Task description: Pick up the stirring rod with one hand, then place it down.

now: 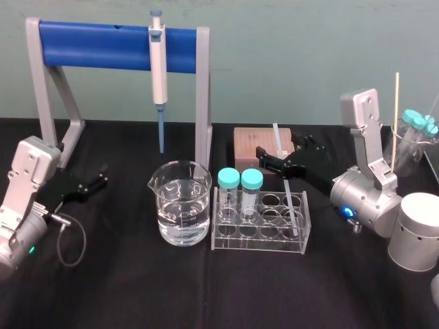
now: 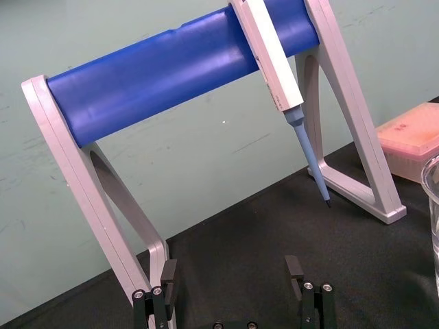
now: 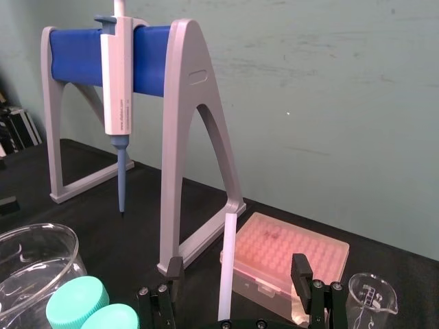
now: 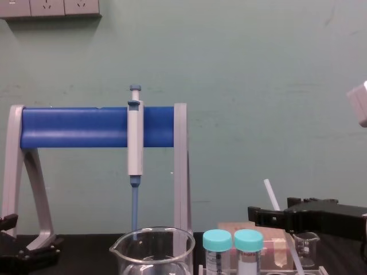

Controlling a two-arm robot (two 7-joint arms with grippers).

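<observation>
Left gripper (image 1: 101, 177) sits parked by the pipette stand's (image 1: 204, 103) left leg, jaws apart, empty. Your stirring rod (image 1: 290, 200) leans in the tube rack's (image 1: 260, 245) right end. Right gripper (image 3: 234, 264) straddles it with jaws spread and a gap on both sides.

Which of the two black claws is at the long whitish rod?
The right gripper, open around the whitish translucent stirring rod; the left gripper sits far off, open.

Stirring rod (image 1: 278, 142) smooth, translucent; beaker (image 1: 180, 202) glossy clear glass; tablecloth (image 1: 206, 288) matt
</observation>
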